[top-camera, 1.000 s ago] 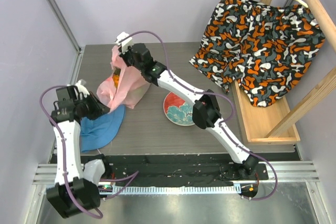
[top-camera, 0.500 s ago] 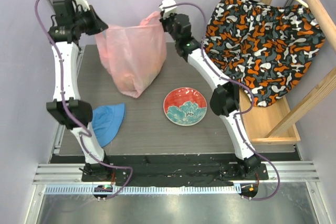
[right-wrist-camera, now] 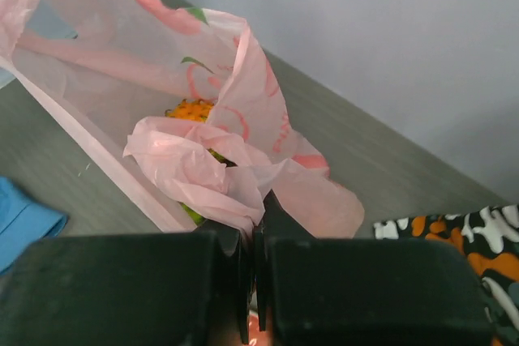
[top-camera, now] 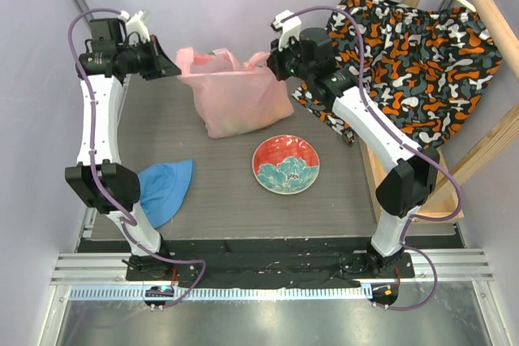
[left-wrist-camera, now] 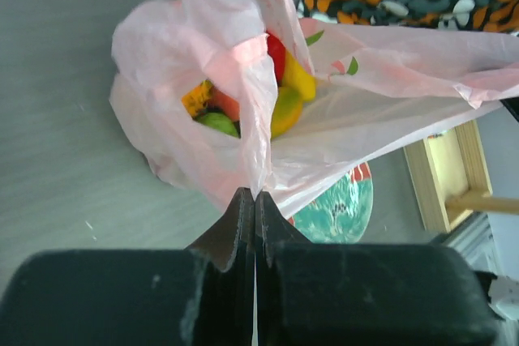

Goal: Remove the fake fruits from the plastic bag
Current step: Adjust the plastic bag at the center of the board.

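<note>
The left gripper and right gripper are pinching the plastic bag by its handles, jaws pressed together on film, just beyond the plate. The next move probably calls for upending it to spill the fake fruits.

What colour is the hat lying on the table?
The hat is plain blue. It shows best in the top external view.

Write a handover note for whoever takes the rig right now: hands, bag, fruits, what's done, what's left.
Left hand: shut on one edge of the plastic bag.
Right hand: shut on the opposite edge, so the bag is stretched between the two at the far side of the table.
Fake fruits: red, yellow, green and orange pieces show through the bag's mouth, all inside.
Done: bag gripped on both sides. No fruit is out on the table or the plate.
Left: get every fruit out, probably by tipping the bag.
</note>
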Controlling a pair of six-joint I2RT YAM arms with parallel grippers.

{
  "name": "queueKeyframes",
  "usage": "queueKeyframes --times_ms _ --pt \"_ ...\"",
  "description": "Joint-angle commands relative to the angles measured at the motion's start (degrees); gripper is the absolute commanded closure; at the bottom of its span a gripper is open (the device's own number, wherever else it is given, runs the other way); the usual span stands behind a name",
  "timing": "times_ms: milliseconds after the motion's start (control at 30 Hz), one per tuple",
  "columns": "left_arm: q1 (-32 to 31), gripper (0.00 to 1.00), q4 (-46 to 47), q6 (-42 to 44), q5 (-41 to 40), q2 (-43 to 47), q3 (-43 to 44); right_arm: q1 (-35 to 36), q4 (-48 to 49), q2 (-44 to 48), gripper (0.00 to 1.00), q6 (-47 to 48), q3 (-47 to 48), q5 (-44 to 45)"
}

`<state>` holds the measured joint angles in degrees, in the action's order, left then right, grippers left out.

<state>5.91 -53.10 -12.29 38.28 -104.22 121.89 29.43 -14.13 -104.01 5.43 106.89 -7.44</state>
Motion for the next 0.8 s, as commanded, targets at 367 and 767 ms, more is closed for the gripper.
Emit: queueKeyframes --times_ms 367,767 --pt "3.2 1.0 4.4 5.4 -10.2 -24.0 28.9 -3.8 -1.3 -39.3 0.99 -8.9 42.9 4.0" --pt "7.5 1.0 27.8 7.4 -15.8 -10.9 31.8 -1.7 27.4 -29.3 0.99 -9.8 41.8 8.2"
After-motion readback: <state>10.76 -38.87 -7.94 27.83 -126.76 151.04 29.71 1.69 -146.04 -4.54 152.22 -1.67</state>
